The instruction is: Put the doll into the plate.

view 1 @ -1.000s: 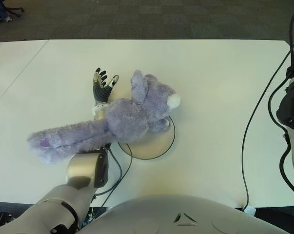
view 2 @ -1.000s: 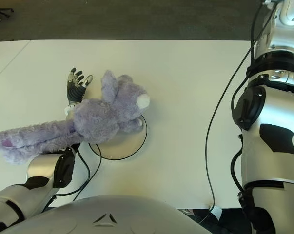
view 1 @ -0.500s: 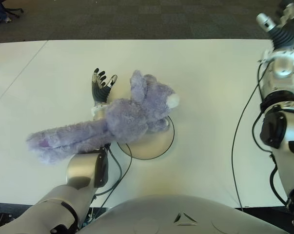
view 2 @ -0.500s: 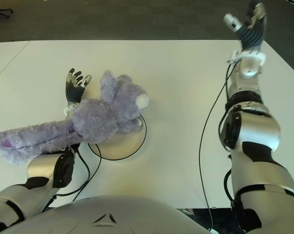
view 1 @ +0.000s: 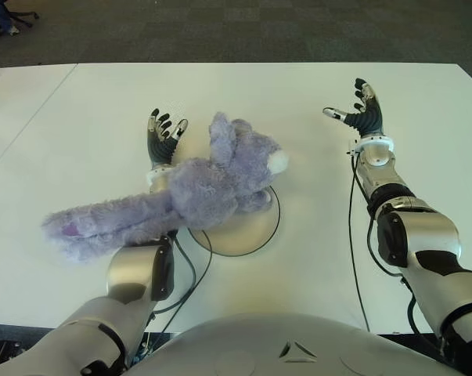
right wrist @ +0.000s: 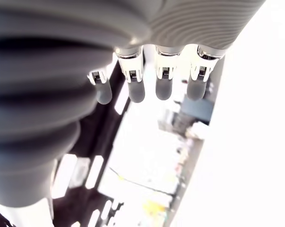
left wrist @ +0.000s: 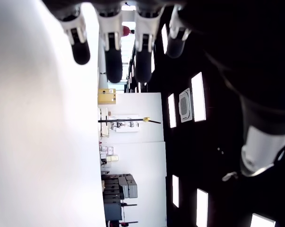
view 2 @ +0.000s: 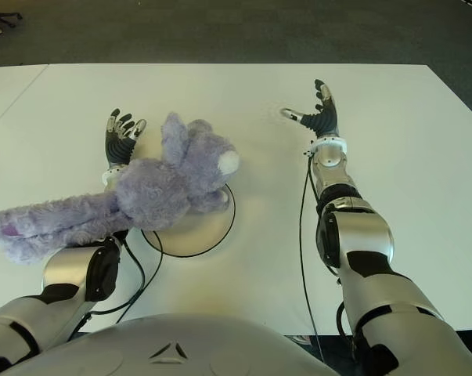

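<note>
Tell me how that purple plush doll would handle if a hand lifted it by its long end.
The doll looks soft and fluffy, so it would probably sag and dangle rather than stay stiff. Draped over the left forearm, with its head end over the plate, it likely weighs little for its bulk. Its fuzzy pile should grip fingers well; rolling seems unlikely. Both the left hand and right hand are open.

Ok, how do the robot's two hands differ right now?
The left hand shows just beyond the fluffy purple plush doll, whose body drapes over that forearm; the right hand is far from the doll, over bare white table. The left sits near the round plate; the right does not. Both are open, holding nothing.
</note>
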`<state>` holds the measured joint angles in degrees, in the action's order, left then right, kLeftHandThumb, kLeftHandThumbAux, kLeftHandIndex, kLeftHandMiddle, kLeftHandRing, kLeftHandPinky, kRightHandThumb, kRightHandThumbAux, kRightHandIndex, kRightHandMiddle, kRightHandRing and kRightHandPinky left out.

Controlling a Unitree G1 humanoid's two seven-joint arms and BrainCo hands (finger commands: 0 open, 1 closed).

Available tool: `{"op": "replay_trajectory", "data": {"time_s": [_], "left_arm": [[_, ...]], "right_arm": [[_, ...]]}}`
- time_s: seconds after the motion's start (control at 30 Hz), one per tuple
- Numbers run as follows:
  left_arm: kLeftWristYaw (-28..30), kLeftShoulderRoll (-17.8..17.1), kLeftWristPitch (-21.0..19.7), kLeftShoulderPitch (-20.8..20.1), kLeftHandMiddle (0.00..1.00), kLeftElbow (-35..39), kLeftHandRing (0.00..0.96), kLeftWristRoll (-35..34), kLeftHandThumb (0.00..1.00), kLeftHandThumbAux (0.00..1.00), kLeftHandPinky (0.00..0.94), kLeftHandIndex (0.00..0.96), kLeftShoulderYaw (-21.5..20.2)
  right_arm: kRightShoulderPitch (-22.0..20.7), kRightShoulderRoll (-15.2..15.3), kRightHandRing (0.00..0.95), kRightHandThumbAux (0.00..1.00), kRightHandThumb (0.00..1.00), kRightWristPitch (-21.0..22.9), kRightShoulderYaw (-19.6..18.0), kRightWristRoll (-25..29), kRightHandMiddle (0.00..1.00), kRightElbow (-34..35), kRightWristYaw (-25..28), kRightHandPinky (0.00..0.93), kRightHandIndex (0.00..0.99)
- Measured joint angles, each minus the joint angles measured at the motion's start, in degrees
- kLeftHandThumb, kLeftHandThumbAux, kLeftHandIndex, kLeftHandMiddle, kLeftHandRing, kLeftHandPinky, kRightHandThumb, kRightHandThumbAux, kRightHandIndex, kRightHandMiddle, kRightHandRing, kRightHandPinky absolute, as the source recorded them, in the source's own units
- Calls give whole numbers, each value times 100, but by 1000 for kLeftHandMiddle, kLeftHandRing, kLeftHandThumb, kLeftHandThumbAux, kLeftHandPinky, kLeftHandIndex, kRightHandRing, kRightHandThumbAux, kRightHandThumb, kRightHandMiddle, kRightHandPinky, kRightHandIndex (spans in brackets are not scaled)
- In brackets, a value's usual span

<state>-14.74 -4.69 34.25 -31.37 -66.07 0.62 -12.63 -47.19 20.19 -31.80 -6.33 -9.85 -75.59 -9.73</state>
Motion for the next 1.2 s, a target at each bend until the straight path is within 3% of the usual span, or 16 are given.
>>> {"op": "replay_trajectory", "data": {"time_s": [0.73, 1.2], "left_arm": [[0, 4, -2, 2, 175, 0, 147, 15, 0, 590, 104, 80, 10], [0, 4, -2, 3, 188, 0, 162, 16, 0, 592, 116, 86, 8]], "right_arm": [[0, 137, 30, 850, 0, 0, 188, -175, 49, 1, -167, 47, 60], [32, 0, 40, 843, 0, 0, 273, -160, 51, 1, -232, 66, 70]]}}
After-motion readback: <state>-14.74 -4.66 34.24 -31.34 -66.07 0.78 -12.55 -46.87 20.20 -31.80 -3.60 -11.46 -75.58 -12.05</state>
